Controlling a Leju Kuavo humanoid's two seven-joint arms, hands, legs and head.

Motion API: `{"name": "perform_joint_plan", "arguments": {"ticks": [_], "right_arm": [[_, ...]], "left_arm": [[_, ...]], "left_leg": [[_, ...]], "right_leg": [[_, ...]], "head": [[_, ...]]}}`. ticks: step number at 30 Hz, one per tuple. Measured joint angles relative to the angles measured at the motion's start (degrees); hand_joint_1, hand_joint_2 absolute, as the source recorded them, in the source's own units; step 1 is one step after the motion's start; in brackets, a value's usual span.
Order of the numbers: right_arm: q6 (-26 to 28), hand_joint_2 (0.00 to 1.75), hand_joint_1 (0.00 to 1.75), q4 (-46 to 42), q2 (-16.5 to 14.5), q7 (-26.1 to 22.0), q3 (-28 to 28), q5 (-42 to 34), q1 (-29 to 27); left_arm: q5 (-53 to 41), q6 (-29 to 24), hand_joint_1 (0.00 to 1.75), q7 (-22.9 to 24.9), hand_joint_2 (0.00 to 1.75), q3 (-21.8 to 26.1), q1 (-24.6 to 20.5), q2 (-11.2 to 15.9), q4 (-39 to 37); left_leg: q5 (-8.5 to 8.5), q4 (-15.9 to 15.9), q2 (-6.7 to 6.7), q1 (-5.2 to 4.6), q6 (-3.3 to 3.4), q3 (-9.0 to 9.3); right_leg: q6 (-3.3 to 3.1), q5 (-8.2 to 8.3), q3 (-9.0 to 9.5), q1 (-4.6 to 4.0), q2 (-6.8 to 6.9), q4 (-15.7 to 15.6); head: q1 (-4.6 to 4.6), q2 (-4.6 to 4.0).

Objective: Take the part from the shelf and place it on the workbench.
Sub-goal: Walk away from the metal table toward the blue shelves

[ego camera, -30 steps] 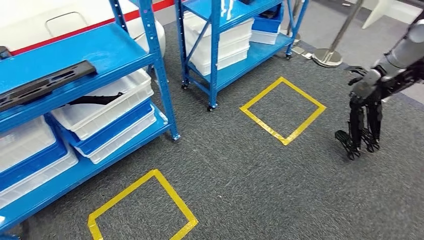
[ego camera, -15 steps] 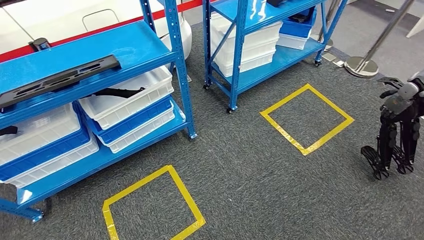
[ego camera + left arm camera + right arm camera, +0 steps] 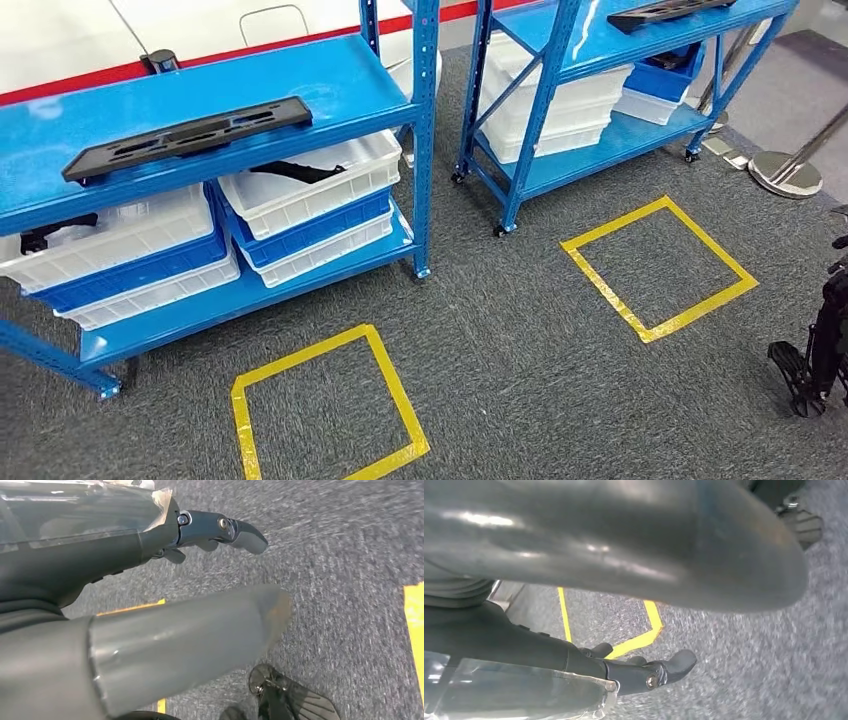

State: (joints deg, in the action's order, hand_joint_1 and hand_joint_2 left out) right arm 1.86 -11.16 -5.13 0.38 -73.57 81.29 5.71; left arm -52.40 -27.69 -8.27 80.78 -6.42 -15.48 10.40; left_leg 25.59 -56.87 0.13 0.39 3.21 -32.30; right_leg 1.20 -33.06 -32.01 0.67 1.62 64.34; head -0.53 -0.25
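On the left we log a blue shelf [image 3: 330, 85] whose top board carries the long black part [image 3: 188, 137], lying flat above white bins [image 3: 335, 180]. Further right we note a second blue shelf [image 3: 600, 150] and yellow floor squares [image 3: 660, 267]. Our left hand [image 3: 150, 645] and right hand [image 3: 815, 350] hang over carpet, fingers apart, holding nothing.

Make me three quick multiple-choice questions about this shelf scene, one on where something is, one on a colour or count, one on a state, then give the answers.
1. Where does the long black part lie?
A in a white bin
B on the near shelf's top deck
C on the carpet

2. How many yellow tape squares mark the carpet?
A one
B two
C four

3. What does the right hand hold?
A nothing
B the black part
C a bin

Answers: B, it rests flat on the blue deck; B, one near, one farther right; A, its fingers hang with nothing in them.
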Motion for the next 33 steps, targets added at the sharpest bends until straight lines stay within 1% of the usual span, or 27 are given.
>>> {"name": "perform_joint_plan", "arguments": {"ticks": [2, 3, 4, 5, 6, 7, 8, 9, 10, 11, 12, 14, 16, 17, 18, 19, 20, 21, 23, 24, 25, 26, 28, 29, 30, 32, 33], "right_arm": [[-0.02, 0.00, 0.00, 0.01, -0.01, 0.02, 0.01, 0.01, -0.18], [-0.02, 0.00, 0.00, 0.01, 0.02, 0.03, 0.01, 0.01, -0.28], [-0.03, 0.00, 0.00, 0.01, 0.08, 0.04, 0.01, 0.02, -0.34], [-0.03, 0.00, 0.00, 0.01, 0.17, 0.04, 0.03, 0.03, -0.38], [-0.04, 0.00, 0.00, 0.01, 0.26, 0.04, 0.05, 0.05, -0.38], [-0.10, 0.00, 0.00, 0.01, 0.31, 0.04, 0.09, 0.08, -0.35], [-0.19, 0.00, 0.00, 0.01, 0.33, 0.04, 0.14, 0.11, -0.33], [-0.30, 0.00, 0.00, 0.01, 0.32, 0.04, 0.21, 0.14, -0.29], [-0.42, 0.00, 0.00, 0.01, 0.30, 0.04, 0.27, 0.16, -0.24], [-0.50, 0.00, 0.00, 0.01, 0.27, 0.05, 0.34, 0.17, -0.17], [-0.55, 0.00, 0.00, 0.01, 0.23, 0.05, 0.40, 0.17, -0.11], [-0.58, 0.00, 0.00, 0.01, 0.19, 0.06, 0.48, 0.17, -0.12], [-0.60, 0.00, 0.00, 0.01, 0.22, 0.06, 0.50, 0.17, -0.30], [-0.61, 0.00, 0.00, 0.01, 0.23, 0.06, 0.50, 0.17, -0.39], [-0.61, 0.00, 0.00, 0.01, 0.23, 0.06, 0.50, 0.17, -0.44], [-0.61, 0.00, 0.00, 0.01, 0.22, 0.06, 0.50, 0.17, -0.46], [-0.61, 0.00, 0.00, 0.01, 0.22, 0.06, 0.50, 0.17, -0.44], [-0.61, 0.00, 0.00, 0.01, 0.20, 0.06, 0.50, 0.17, -0.41], [-0.61, 0.00, 0.00, 0.01, 0.13, 0.06, 0.51, 0.17, -0.34], [-0.61, 0.00, 0.00, 0.01, 0.09, 0.06, 0.51, 0.17, -0.32], [-0.61, 0.00, 0.00, 0.01, 0.08, 0.06, 0.52, 0.16, -0.30], [-0.61, 0.00, 0.00, 0.01, 0.08, 0.06, 0.53, 0.16, -0.26], [-0.61, 0.00, 0.00, 0.01, 0.08, 0.06, 0.59, 0.17, -0.10], [-0.61, 0.00, 0.00, 0.01, 0.09, 0.05, 0.65, 0.17, -0.04], [-0.61, 0.00, 0.00, 0.01, 0.10, 0.04, 0.71, 0.17, 0.00], [-0.61, 0.00, 0.00, 0.01, 0.13, 0.03, 0.77, 0.17, -0.13], [-0.61, 0.00, 0.00, 0.01, 0.11, 0.03, 0.76, 0.17, -0.23]], "left_arm": [[-0.03, 0.02, 0.00, 0.03, 0.00, 0.00, 0.02, -0.02, 0.00], [-0.05, 0.02, 0.00, 0.04, 0.00, 0.00, 0.07, -0.02, 0.00], [-0.07, 0.02, 0.00, 0.07, 0.00, 0.00, 0.11, -0.02, 0.00], [-0.08, 0.02, 0.00, 0.10, 0.00, 0.00, 0.15, -0.02, 0.00], [-0.09, 0.02, 0.00, 0.14, 0.00, 0.00, 0.16, -0.03, 0.00], [-0.14, 0.01, 0.00, 0.19, 0.00, -0.01, 0.17, -0.02, 0.00], [-0.20, -0.02, 0.00, 0.23, 0.00, -0.01, 0.17, -0.02, 0.00], [-0.27, -0.04, 0.00, 0.28, 0.00, -0.02, 0.18, -0.01, 0.00], [-0.34, -0.07, 0.00, 0.33, 0.00, -0.02, 0.22, 0.01, 0.00], [-0.38, -0.10, 0.00, 0.38, 0.00, -0.02, 0.26, 0.03, 0.00], [-0.40, -0.11, 0.00, 0.42, 0.00, -0.02, 0.31, 0.05, 0.00], [-0.43, -0.19, 0.00, 0.46, 0.00, -0.02, 0.32, 0.09, 0.00], [-0.45, -0.24, 0.00, 0.47, 0.00, -0.02, 0.26, 0.09, 0.00], [-0.46, -0.24, 0.00, 0.47, 0.00, -0.02, 0.26, 0.09, 0.00], [-0.48, -0.24, 0.00, 0.46, 0.00, -0.02, 0.29, 0.09, 0.00], [-0.49, -0.24, 0.00, 0.47, 0.00, -0.02, 0.33, 0.09, 0.00], [-0.50, -0.24, 0.00, 0.47, 0.00, -0.02, 0.37, 0.10, 0.00], [-0.50, -0.24, 0.00, 0.47, 0.00, -0.02, 0.39, 0.11, 0.00], [-0.51, -0.25, 0.00, 0.46, 0.00, -0.03, 0.32, 0.15, 0.00], [-0.51, -0.26, 0.00, 0.46, 0.00, -0.03, 0.23, 0.16, 0.00], [-0.51, -0.28, 0.00, 0.46, 0.00, -0.04, 0.15, 0.16, 0.00], [-0.51, -0.30, 0.00, 0.46, 0.00, -0.04, 0.09, 0.16, 0.00], [-0.51, -0.39, 0.00, 0.46, 0.00, -0.04, 0.13, 0.16, 0.00], [-0.51, -0.42, 0.00, 0.46, 0.00, -0.04, 0.15, 0.16, 0.00], [-0.51, -0.45, 0.00, 0.46, 0.00, -0.04, 0.13, 0.16, 0.00], [-0.51, -0.45, 0.00, 0.48, 0.00, -0.04, 0.06, 0.11, 0.00], [-0.51, -0.44, 0.00, 0.48, 0.00, -0.04, 0.04, 0.07, 0.00]], "left_leg": [[-0.06, -0.04, -1.35, -0.02, 0.10, -0.15], [-0.06, -0.07, -2.06, -0.03, 0.10, -0.17], [-0.05, -0.12, -2.78, -0.02, 0.06, -0.15], [-0.02, -0.21, -3.52, -0.02, -0.02, -0.10], [0.06, -0.36, -4.18, 0.00, -0.18, -0.10], [0.21, -0.59, -4.79, -0.11, -0.48, -0.11], [0.38, -0.79, -5.27, -0.21, -0.81, -0.15], [0.51, -0.91, -5.62, -0.31, -1.13, -0.21], [0.57, -0.94, -5.93, -0.38, -1.44, -0.26], [0.54, -0.97, -6.18, -0.28, -1.66, -0.33], [0.68, -1.21, -5.93, -0.20, -1.88, -0.48], [2.57, -4.11, -3.81, -0.10, -2.36, -1.84], [6.26, -10.96, -1.28, -0.05, -2.83, -5.18], [7.69, -14.54, -0.74, 0.03, -2.98, -7.04], [8.39, -17.02, -0.48, 0.10, -3.05, -8.37], [8.49, -18.27, -0.36, 0.15, -3.07, -9.10], [7.56, -17.50, -0.26, 0.17, -2.99, -8.79], [5.99, -14.95, -0.02, 0.16, -2.81, -7.53], [2.46, -7.16, 1.78, -0.13, -2.12, -3.45], [1.46, -4.06, 2.63, -0.38, -1.75, -1.84], [1.11, -2.30, 3.21, -0.64, -1.45, -0.94], [1.22, -1.76, 3.19, -0.90, -1.23, -0.74], [0.88, -1.26, 2.00, -0.84, -0.69, -0.64], [0.61, -0.83, 1.47, -0.69, -0.36, -0.43], [0.29, -0.41, 0.94, -0.48, -0.01, -0.24], [-0.06, -0.06, -0.21, -0.29, 0.40, -0.14], [-0.13, -0.07, -0.84, -0.28, 0.49, -0.24]], "right_leg": [[-0.14, -2.56, -3.61, 0.11, -1.00, 6.92], [0.14, -2.77, -4.59, 0.14, -1.15, 8.54], [0.63, -1.98, -4.47, 0.19, -1.25, 7.85], [1.25, -0.36, -3.24, 0.31, -1.55, 4.88], [1.77, 1.52, -1.35, 0.50, -2.25, 0.60], [1.93, 3.07, 0.32, 0.52, -3.03, -3.21], [1.73, 4.10, 1.49, 0.50, -3.61, -5.90], [1.27, 4.49, 1.96, 0.37, -3.94, -7.04], [0.68, 4.55, 2.08, 0.15, -3.74, -7.07], [0.17, 4.68, 2.21, 0.27, -3.29, -7.11], [-0.20, 4.80, 2.35, 0.38, -2.89, -7.15], [-0.96, 4.96, 2.48, 0.63, -1.92, -7.26], [-1.42, 4.84, 2.45, 0.42, -0.84, -7.25], [-1.51, 4.77, 2.42, 0.30, -0.22, -7.24], [-1.59, 4.70, 2.40, 0.21, 0.34, -7.24], [-1.64, 4.65, 2.39, 0.15, 0.75, -7.24], [-1.69, 4.60, 2.44, 0.11, 1.18, -7.24], [-1.69, 4.51, 2.55, 0.07, 1.58, -7.24], [-1.57, 4.25, 2.92, -0.18, 2.50, -7.23], [-1.36, 4.07, 3.06, -0.35, 2.91, -7.22], [-1.14, 3.92, 3.19, -0.51, 3.28, -7.21], [-0.86, 3.80, 3.31, -0.60, 3.69, -7.26], [-0.28, 3.62, 3.57, -0.70, 4.28, -7.39], [-0.06, 3.19, 3.51, -0.71, 3.77, -6.88], [-0.04, 2.25, 2.87, -0.75, 2.71, -5.28], [-0.39, -0.87, -0.30, -0.52, 0.01, 1.47], [-0.53, -2.36, -2.28, -0.42, -0.72, 5.33]], "head": [[0.40, 0.01], [0.52, 0.01], [0.61, 0.01], [0.70, 0.01], [0.79, 0.01], [0.93, 0.01], [1.05, 0.01], [1.05, 0.01], [0.96, 0.01], [0.77, 0.01], [0.59, 0.01], [0.01, 0.01], [-0.59, 0.01], [-0.69, 0.01], [-0.69, 0.01], [-0.69, 0.01], [-0.73, 0.01], [-0.77, 0.01], [-0.90, 0.01], [-0.86, 0.01], [-0.78, 0.01], [-0.69, 0.01], [-0.61, 0.01], [-0.57, 0.00], [-0.48, 0.01], [-0.03, 0.01], [0.17, 0.01]]}}
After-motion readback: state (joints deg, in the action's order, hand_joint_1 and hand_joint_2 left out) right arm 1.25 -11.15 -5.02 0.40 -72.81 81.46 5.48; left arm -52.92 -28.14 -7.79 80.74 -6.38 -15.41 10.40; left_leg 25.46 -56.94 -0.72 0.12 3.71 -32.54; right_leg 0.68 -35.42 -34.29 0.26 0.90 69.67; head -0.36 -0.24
